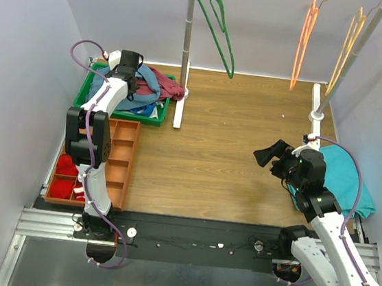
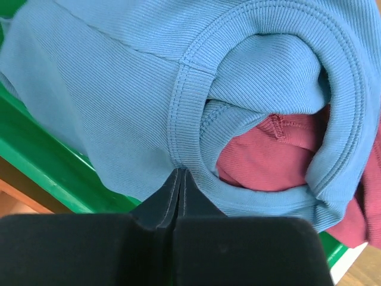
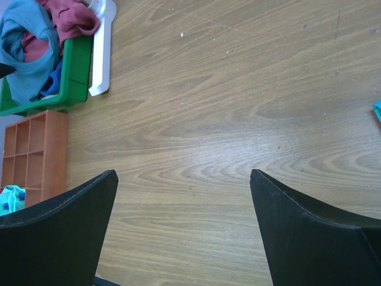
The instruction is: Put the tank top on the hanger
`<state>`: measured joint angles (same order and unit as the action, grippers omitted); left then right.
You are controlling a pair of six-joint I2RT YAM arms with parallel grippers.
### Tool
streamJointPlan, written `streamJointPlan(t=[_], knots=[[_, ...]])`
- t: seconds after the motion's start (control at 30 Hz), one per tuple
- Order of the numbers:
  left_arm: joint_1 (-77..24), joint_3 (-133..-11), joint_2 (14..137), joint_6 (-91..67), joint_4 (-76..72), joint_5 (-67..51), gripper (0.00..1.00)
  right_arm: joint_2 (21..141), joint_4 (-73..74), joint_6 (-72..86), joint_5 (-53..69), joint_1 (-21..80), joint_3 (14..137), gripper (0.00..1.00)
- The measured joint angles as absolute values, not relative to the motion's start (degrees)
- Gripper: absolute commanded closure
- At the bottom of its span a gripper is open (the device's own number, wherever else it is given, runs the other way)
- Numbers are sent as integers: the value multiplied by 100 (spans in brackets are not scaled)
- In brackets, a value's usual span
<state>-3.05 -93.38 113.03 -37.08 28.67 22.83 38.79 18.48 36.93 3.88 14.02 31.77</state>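
Tank top [image 2: 107, 83]: one, bunched, no clear axis, my left hand [image 2: 180, 179] pinched on its trim. Three hangers: green [image 1: 230, 70], orange [image 1: 301, 52], yellow [image 1: 343, 57], hooks up; right hand [image 3: 181, 173] wide open, empty.

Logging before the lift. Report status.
Left gripper shut on tank top trim, in bin. Right gripper open over table. Hanger hangs empty at back. Maroon garment sits in the top's opening, may snag.

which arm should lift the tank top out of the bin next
Left. The left gripper is pinched on the tank top in the green bin; the right gripper sits open over the table, well away from the bin.
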Motion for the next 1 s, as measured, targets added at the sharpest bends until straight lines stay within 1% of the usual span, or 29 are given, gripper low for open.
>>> streamJointPlan(t=[0.17,0.27,0.33,0.37,0.43,0.5,0.53,0.63,0.7,0.77,0.87,0.9,0.97,1.0], knots=[[-305,-9338,11196,-3599,2895,2294,100,3850,1850,3675,399,1402,3177,0],[-305,-9338,10930,-3509,2930,2296,99,3850,1848,3675,421,1402,3177,0],[-305,-9341,10632,-3441,2921,2294,75,3850,1848,3680,436,1402,3177,0],[-305,-9356,10514,-3417,2926,2292,55,3852,1844,3680,443,1402,3177,0],[-305,-9592,10398,-3354,2976,2292,45,3859,1831,3682,451,1402,3177,0],[-305,-9848,10429,-3328,2976,2287,42,3892,1802,3684,473,1402,3177,0],[-305,-10003,10510,-3323,2980,2290,38,3909,1798,3686,482,1402,3177,0],[-305,-10337,10890,-3323,3009,2290,34,3946,1787,3717,493,1402,3177,0],[-305,-10541,11338,-3321,3033,2292,33,3962,1765,3741,506,1402,3177,0],[-307,-10711,11760,-3317,3076,2285,35,4012,1758,3745,517,1402,3183,0],[-307,-11002,12392,-3284,3197,2287,44,4086,1765,3734,521,1402,3199,0],[-307,-11037,12503,-3271,3229,2285,51,4106,1767,3723,521,1402,3205,0],[-307,-11034,12617,-3280,3308,2287,59,4117,1767,3693,519,1402,3208,0],[-307,-11019,12613,-3293,3291,2290,68,4115,1767,3675,517,1402,3208,0]])
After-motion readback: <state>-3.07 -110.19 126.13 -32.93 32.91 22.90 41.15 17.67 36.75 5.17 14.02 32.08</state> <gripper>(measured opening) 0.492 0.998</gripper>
